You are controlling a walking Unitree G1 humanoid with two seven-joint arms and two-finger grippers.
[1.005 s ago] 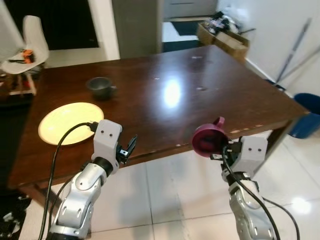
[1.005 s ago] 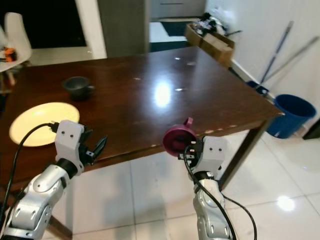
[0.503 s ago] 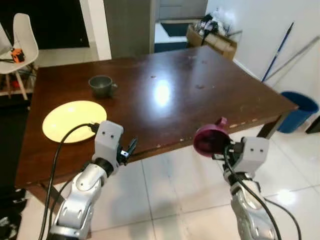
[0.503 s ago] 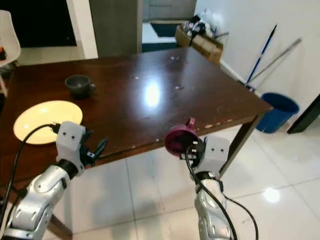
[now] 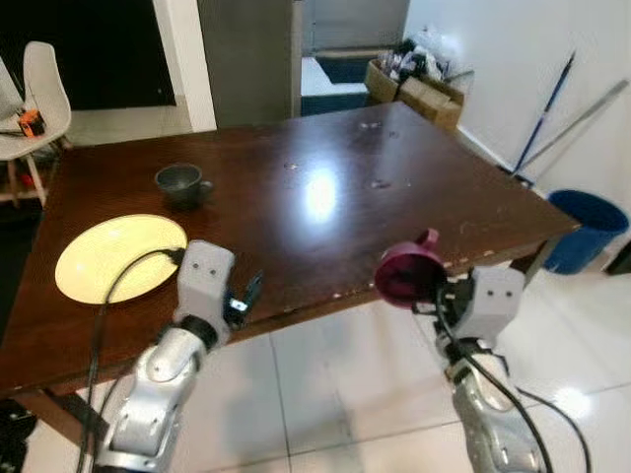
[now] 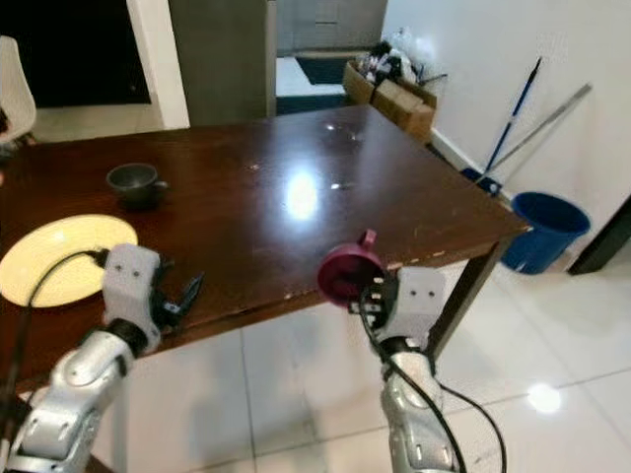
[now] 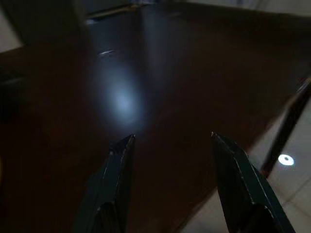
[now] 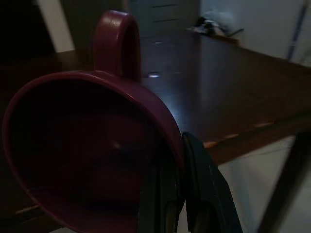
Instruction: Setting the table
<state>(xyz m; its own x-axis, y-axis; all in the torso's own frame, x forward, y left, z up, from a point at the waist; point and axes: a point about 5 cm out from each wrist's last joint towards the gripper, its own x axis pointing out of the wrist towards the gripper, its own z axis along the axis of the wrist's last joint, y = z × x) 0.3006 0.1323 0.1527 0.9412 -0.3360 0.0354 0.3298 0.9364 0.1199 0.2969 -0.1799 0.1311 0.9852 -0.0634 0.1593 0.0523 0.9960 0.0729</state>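
Observation:
My right gripper [image 5: 434, 293] is shut on the rim of a maroon cup [image 5: 405, 275], held just off the near edge of the dark wooden table [image 5: 325, 187]. In the right wrist view the cup [image 8: 82, 145] lies on its side with its handle up and one finger [image 8: 204, 189] against the rim. My left gripper [image 5: 246, 294] is open and holds nothing, low at the table's near edge; its fingers [image 7: 116, 179] point across the tabletop. A yellow plate [image 5: 118, 256] lies on the table's left part, with a dark grey cup [image 5: 180, 182] behind it.
A blue bin [image 5: 588, 227] stands on the tiled floor right of the table, with a broom [image 5: 547, 99] against the wall. Cardboard boxes [image 5: 414, 84] sit beyond the far end. A white chair [image 5: 39, 99] stands at the back left.
The whole view has shifted as I move along the table. My grippers keep their poses, the right one still holding the maroon cup.

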